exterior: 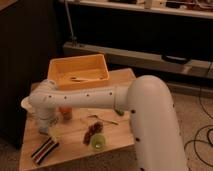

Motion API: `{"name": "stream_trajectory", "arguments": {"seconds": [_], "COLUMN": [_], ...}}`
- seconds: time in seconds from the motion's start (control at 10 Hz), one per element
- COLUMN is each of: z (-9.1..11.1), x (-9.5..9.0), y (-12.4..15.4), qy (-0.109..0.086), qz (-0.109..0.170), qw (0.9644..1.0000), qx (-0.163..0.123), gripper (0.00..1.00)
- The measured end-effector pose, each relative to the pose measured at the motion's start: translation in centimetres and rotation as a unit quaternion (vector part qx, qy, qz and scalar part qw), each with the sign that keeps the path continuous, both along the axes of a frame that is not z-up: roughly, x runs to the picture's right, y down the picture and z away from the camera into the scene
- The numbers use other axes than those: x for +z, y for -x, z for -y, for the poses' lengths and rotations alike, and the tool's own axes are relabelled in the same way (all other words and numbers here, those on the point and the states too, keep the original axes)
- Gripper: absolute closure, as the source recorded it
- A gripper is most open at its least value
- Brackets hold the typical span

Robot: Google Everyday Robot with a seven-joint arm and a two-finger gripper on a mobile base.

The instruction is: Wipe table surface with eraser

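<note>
End effector (pixel 44 128): hangs low over the left side of the desk, pointing down, its jaws spread wide
Arm (pixel 85 97): white, reaches in from the right and crosses the desk to the left, then bends down at the wrist
Eraser (pixel 45 150): striped block lying flat near the front-left corner of the desk, just in front of the end effector and apart from it
Desk (pixel 75 156): small, light-brown wood, with a bare patch along the front edge
Orange item (pixel 65 113): small, stands just right of the end effector, partly under the arm
Green round object (pixel 97 141): front centre of the desk, beside a dark reddish cluster (pixel 92 131)
Orange bin (pixel 105 67): at the back of the desk, behind the arm, well apart from the eraser
White cup (pixel 25 103): at the left edge of the desk
</note>
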State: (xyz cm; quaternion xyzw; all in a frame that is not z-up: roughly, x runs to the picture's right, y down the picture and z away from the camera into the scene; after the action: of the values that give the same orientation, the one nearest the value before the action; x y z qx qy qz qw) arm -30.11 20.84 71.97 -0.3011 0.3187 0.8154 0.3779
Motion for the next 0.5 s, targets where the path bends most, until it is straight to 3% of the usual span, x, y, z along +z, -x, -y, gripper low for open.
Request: {"name": "stream_trajectory", "arguments": {"seconds": [0.3,0.5], "z": [-1.8,-3.6], "x": [-0.2,0.9], "y": [1.0,1.1], "qy": [-0.003,0.002], "qz": [0.033,0.047], "qw": [0.9992,0.9984], "qx": [-0.024,-0.033], "gripper": [0.20,0.20]}}
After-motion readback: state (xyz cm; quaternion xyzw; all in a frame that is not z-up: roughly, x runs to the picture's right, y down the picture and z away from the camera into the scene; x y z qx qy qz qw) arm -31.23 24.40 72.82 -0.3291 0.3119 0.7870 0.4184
